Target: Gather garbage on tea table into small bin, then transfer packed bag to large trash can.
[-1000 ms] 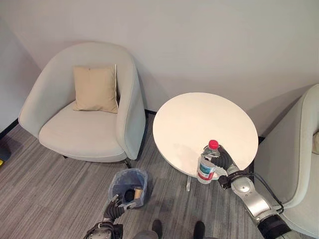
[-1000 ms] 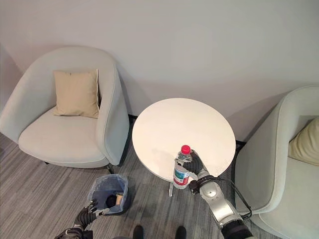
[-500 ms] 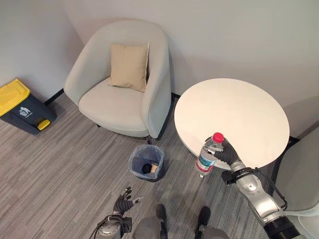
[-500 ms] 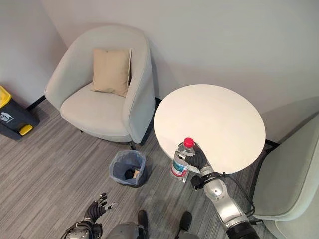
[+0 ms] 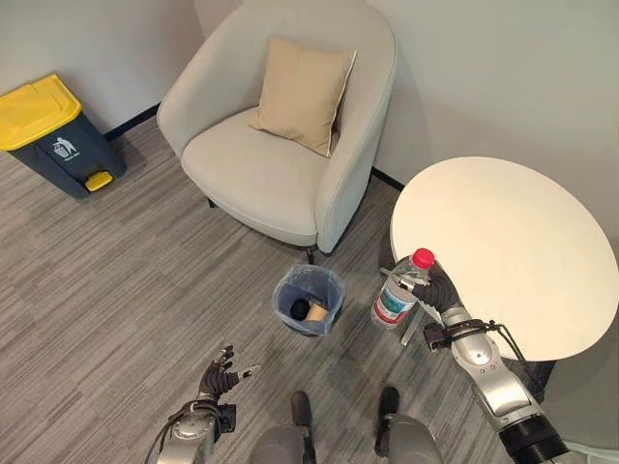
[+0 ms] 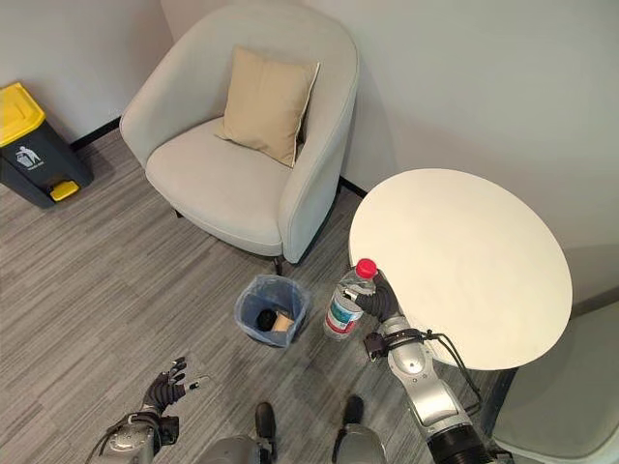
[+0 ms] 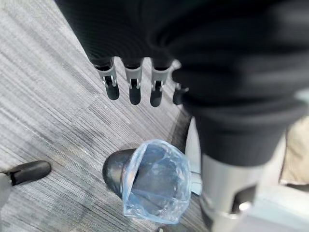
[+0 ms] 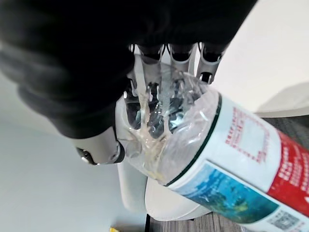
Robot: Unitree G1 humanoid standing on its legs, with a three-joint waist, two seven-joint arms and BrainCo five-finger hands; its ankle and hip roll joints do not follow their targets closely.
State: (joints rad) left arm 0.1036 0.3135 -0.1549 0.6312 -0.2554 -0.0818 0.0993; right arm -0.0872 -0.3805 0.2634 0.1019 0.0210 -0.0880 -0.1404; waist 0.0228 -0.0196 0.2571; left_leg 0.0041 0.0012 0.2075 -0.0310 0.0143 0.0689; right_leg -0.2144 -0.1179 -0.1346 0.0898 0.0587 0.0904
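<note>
Bottle [image 5: 397, 296], lower right of frame, gripped by curled right hand [image 5: 440, 292]; left hand [image 5: 219, 371] spread, empty.

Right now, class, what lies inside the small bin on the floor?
The small bin holds a blue bag liner, a dark item and a tan item; anything beneath them is hidden.

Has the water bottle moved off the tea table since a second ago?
Yes. The right hand has carried the bottle off the round table, past its edge, toward the small bin on the floor.
</note>
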